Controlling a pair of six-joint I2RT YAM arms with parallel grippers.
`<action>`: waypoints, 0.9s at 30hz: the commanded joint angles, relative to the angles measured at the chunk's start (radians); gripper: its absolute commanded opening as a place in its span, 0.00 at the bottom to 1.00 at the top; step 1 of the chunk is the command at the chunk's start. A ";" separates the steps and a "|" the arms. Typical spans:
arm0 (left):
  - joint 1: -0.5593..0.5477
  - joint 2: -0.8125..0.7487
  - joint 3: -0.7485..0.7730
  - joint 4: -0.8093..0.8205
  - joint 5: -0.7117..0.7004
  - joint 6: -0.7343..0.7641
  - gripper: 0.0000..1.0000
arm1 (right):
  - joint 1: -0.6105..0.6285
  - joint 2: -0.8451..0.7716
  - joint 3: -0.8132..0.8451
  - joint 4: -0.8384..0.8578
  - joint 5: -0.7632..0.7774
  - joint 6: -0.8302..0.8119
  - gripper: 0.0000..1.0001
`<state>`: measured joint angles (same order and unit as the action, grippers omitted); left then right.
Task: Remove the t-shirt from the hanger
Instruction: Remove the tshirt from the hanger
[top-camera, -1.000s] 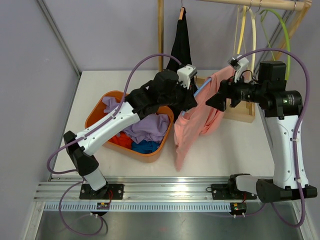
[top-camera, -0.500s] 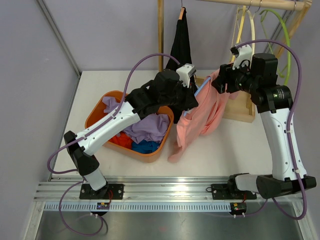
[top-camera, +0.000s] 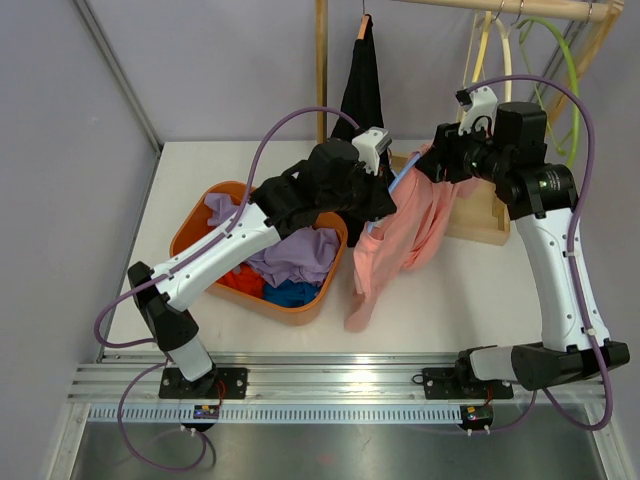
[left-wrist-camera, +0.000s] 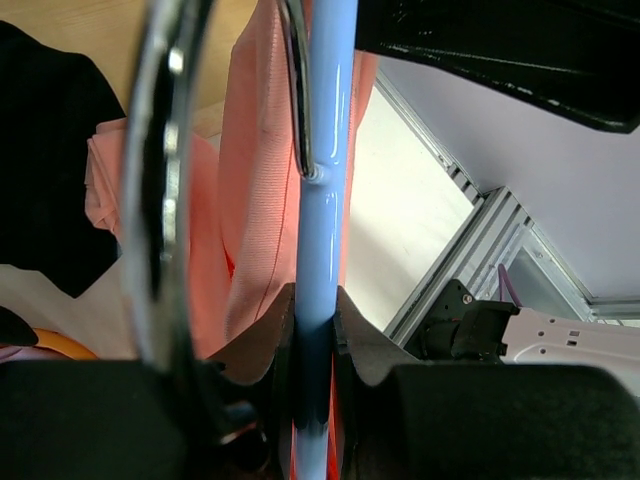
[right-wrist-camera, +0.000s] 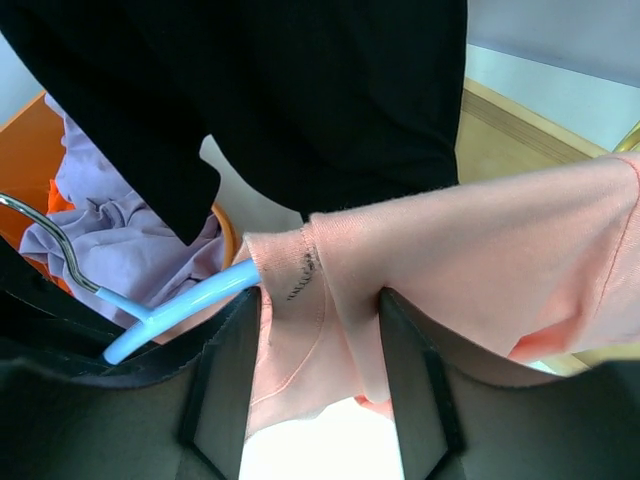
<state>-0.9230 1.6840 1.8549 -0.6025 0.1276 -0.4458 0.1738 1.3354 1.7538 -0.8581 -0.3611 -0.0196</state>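
Above the desk (top-camera: 480, 290), the pink t-shirt (top-camera: 400, 235) droops off the blue hanger (left-wrist-camera: 322, 180). L claw (left-wrist-camera: 316, 330) is clamped on the hanger bar. R claw (right-wrist-camera: 320, 350) is closing on the shirt by the collar seam. Fabric prob. soft, light, stretchy and may snag, so grip at collar/shoulder.

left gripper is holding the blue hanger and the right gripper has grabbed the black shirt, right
Not quite: the right gripper has the pink t-shirt between its fingers, not the black garment, which hangs behind it. The right wrist view shows this. The left gripper does hold the blue hanger.
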 joint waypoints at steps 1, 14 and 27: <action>0.004 -0.052 0.017 0.055 -0.022 -0.027 0.00 | 0.016 0.022 0.038 0.039 0.005 0.044 0.50; 0.023 -0.049 -0.043 -0.019 -0.049 0.042 0.00 | 0.016 -0.086 0.082 0.269 -0.080 0.029 0.00; 0.042 -0.102 -0.036 0.076 0.052 0.113 0.00 | 0.032 -0.028 0.061 0.029 -0.515 -0.069 0.00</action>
<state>-0.8886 1.6630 1.8095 -0.6117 0.1329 -0.3687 0.1913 1.2869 1.8080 -0.7319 -0.7250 0.0265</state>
